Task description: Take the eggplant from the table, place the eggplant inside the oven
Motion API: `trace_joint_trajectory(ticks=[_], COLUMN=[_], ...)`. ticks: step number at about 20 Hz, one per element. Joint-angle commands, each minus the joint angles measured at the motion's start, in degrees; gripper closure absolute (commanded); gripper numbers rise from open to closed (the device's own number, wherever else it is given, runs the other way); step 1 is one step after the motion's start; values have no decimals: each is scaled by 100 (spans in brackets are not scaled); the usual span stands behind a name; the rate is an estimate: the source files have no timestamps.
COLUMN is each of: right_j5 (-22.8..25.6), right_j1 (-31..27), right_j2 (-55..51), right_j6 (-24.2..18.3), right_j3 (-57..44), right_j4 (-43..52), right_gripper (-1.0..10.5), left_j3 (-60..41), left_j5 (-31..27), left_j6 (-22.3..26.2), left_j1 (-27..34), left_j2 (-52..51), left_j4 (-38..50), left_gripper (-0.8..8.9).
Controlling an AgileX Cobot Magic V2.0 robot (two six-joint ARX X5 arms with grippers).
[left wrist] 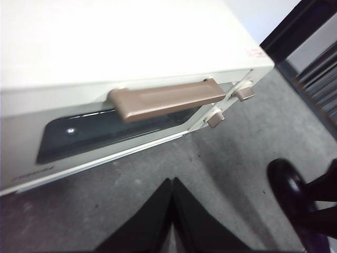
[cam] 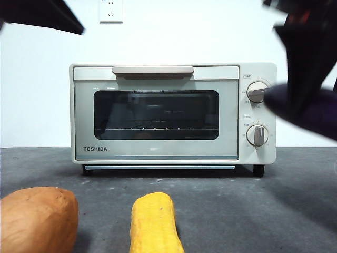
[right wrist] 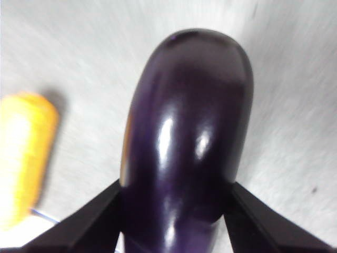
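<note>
Sweet potato [cam: 37,219] front left; corn cob [cam: 154,224] just beside; wall socket [cam: 111,10] above.

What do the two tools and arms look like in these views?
The left tool shows two plain matte black jaws, wedge-shaped, tapering to narrow tips. The right tool has matching flat black jaws with straight edges. In the front view both arms appear as dark, blurred shapes at the top corners. No cables or markings are clearly visible.

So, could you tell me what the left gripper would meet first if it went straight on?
Probably the oven door, around the handle; the shut left gripper points toward it over bare table, though depth is unclear.
</note>
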Motion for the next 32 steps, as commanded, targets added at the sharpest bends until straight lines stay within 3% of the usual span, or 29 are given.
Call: trace_joint_trajectory(ticks=[1,6,11,19,32], right_j5=[236,564,776,874,837], right_j1=[42,42,42,42,42], right_j2=[-352,-1091,-1449,-1563,-1561], right_j6=[-61,-42,-42,-42,-136], right_j3=[116,116,116,116,116], right_j4=[44,-2,-175,-247,313], right_gripper=[816,816,816,816,816], left_j3=[573,1965,2844,2905,2905], left_j5=[-304,-1137,-1178,-1176,-1169], left_j6=[280,949,1244,1453,1672], left_j1=[-321,-828,-1021,-1108,-1589], left_j2=[577,1945,2881,3086,3086], left_j4=[-2,-570,-1010,-1235,-3228], left_gripper=[806,806,806,806,806])
